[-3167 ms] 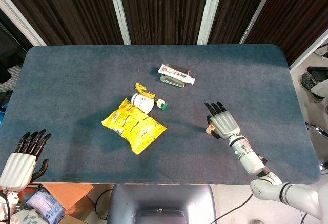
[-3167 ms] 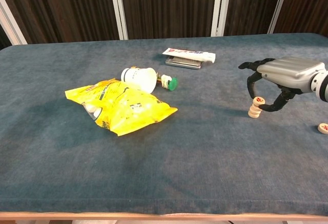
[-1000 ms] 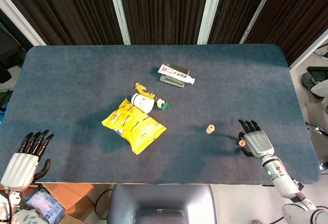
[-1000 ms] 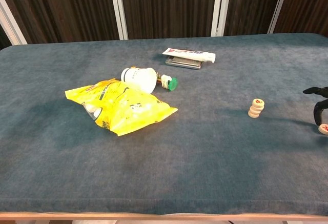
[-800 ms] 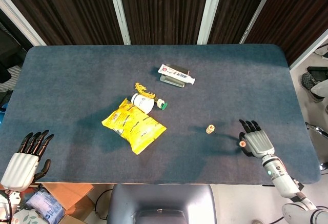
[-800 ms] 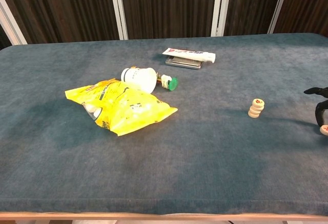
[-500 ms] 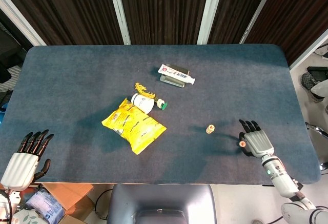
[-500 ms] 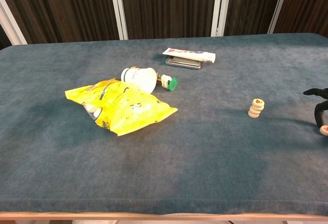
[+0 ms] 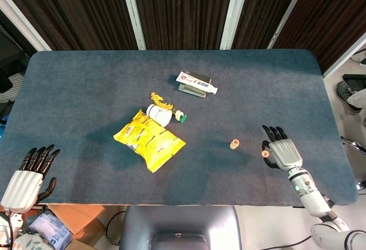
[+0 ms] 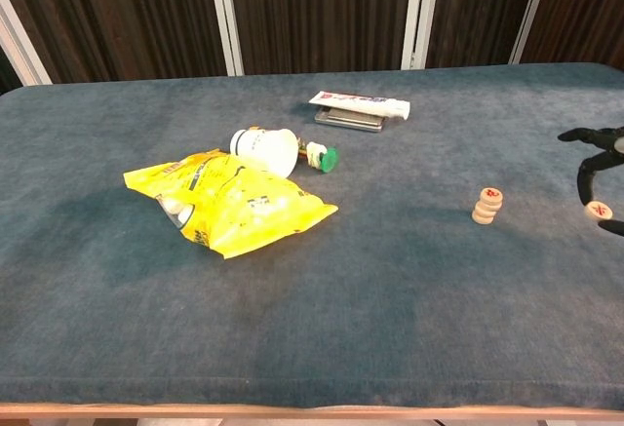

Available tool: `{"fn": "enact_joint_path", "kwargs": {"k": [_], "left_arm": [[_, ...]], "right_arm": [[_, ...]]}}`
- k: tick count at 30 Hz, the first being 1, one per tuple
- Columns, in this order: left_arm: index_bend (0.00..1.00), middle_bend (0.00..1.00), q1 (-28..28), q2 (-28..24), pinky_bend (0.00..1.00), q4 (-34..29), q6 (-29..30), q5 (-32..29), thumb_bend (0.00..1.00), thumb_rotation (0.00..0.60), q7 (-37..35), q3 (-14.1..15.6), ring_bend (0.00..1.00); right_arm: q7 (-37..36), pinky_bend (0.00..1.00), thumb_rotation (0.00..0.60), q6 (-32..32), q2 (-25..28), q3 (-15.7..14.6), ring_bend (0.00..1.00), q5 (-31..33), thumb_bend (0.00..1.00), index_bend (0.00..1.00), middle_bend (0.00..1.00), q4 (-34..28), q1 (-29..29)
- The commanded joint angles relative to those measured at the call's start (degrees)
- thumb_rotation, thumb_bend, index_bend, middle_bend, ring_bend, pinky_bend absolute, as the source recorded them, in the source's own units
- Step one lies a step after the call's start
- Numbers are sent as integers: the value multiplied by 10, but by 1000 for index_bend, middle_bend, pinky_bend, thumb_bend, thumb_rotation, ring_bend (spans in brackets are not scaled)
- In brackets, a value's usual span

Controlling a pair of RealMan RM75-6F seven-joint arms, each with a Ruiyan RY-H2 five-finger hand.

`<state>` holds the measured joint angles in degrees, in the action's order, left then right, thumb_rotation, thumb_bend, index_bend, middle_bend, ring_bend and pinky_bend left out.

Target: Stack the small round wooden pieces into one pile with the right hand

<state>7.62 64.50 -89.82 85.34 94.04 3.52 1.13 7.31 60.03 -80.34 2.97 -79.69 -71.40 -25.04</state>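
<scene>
A short pile of small round wooden pieces [image 9: 234, 144] [image 10: 487, 206] stands on the blue table, right of centre. To its right, my right hand [image 9: 279, 151] [image 10: 597, 174] pinches one more wooden piece [image 9: 265, 154] [image 10: 598, 212] between thumb and a finger, lifted off the cloth. The other fingers are spread. My left hand [image 9: 27, 175] hangs off the table's near left corner, fingers together and holding nothing; the chest view does not show it.
A yellow snack bag [image 9: 150, 139] [image 10: 226, 201] lies left of centre, with a white bottle [image 9: 158, 112] [image 10: 266, 148] and a green-capped item [image 10: 325, 158] behind it. A toothpaste tube [image 9: 196, 81] [image 10: 361, 104] rests on a dark flat item further back.
My right hand has closed on the loose wooden piece at the right, lifted it off the table and moved a little left toward the pile. The left hand is still.
</scene>
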Motion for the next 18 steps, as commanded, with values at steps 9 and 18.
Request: {"fn": "enact_joint_path", "kwargs": {"k": [9, 18], "left_arm": [[0, 0, 2, 1, 28, 0, -4, -5, 524, 600, 5, -2, 22], [0, 0, -2, -1, 28, 1, 3, -3, 524, 600, -1, -1, 22]], "right_arm": [[97, 0, 600, -62, -11, 62, 0, 60, 460, 659, 13, -56, -80], [136, 0, 600, -87, -36, 65, 0, 102, 461, 659, 15, -51, -104]]}}
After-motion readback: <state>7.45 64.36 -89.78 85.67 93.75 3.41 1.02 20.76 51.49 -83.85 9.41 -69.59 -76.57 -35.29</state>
